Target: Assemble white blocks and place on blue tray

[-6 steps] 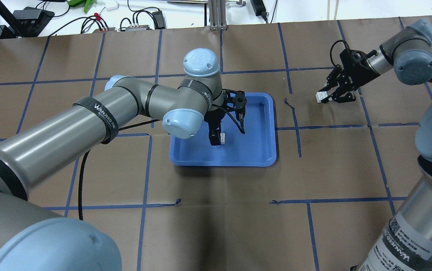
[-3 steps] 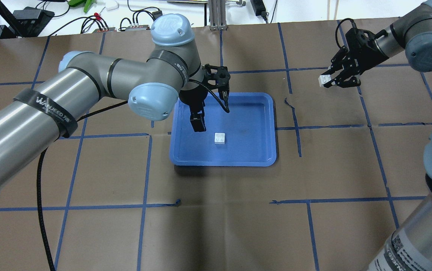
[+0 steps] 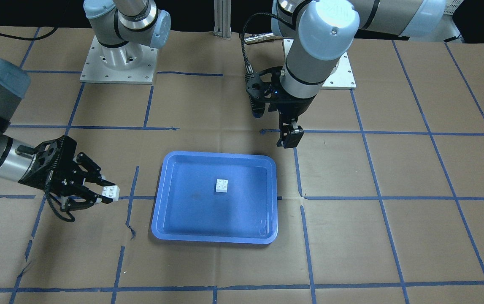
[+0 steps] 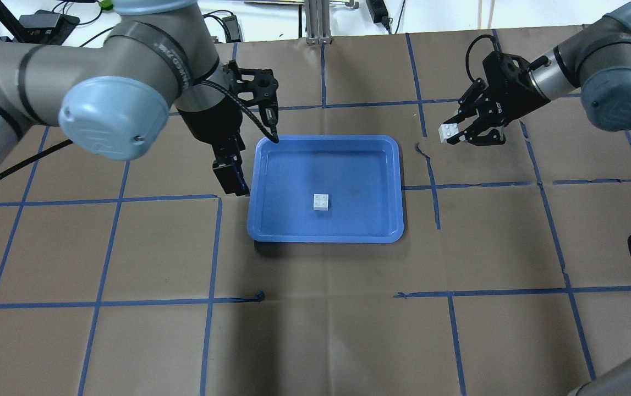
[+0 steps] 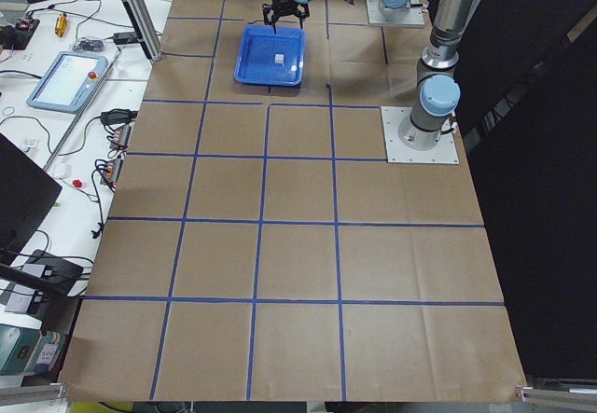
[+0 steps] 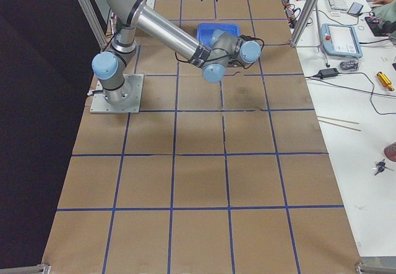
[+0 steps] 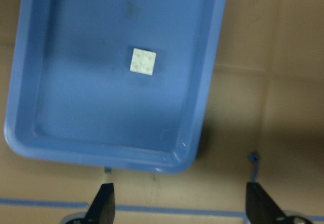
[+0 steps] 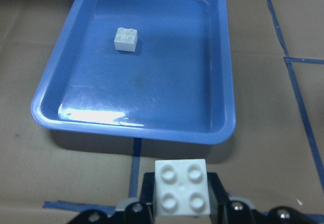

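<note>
The blue tray [image 4: 359, 165] lies at the table's middle. One white block [image 4: 321, 202] sits studs up inside it, also in the front view [image 3: 222, 185] and both wrist views [image 7: 143, 61] [image 8: 126, 38]. My left gripper [image 4: 230, 176] is open and empty, raised just outside the tray's left edge; its fingertips [image 7: 104, 206] show wide apart. My right gripper [image 4: 458, 132] is shut on the second white block [image 4: 448, 132], held in the air to the right of the tray. That block shows studs up between the fingers [image 8: 181, 186].
Brown paper with a blue tape grid covers the table. An aluminium post [image 4: 318, 22] and cables stand at the far edge. Both arm bases [image 3: 117, 59] sit on the robot's side. A teach pendant [image 5: 73, 73] lies on a side bench.
My left gripper has let go of its white block in the tray and drawn back up and left, past the tray's edge. My right gripper has shifted towards the tray with its block.
</note>
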Motion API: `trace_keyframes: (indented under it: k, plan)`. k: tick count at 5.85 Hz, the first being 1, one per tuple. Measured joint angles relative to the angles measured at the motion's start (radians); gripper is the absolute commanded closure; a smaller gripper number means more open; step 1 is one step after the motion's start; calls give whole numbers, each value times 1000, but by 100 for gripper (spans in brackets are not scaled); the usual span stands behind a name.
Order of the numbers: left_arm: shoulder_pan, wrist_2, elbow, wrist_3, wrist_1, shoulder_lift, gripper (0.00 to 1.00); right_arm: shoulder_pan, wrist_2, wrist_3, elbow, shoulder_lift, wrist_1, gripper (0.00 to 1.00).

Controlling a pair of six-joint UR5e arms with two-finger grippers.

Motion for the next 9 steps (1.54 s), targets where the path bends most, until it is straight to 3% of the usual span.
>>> trace_keyframes:
  k: [2, 4, 6, 9]
  plan:
    - [42, 7, 5, -162, -35, 80, 1, 68, 34, 93, 133, -51, -154, 82]
    - [46, 31, 11, -497, -14, 111, 1, 184, 37, 306, 215, -40, -398, 82]
    - [46, 102, 13, -876, 26, 121, 1, 287, 26, 524, 254, 3, -603, 82]
    - [47, 118, 25, -1129, 20, 127, 1, 332, 3, 612, 272, 96, -746, 82]
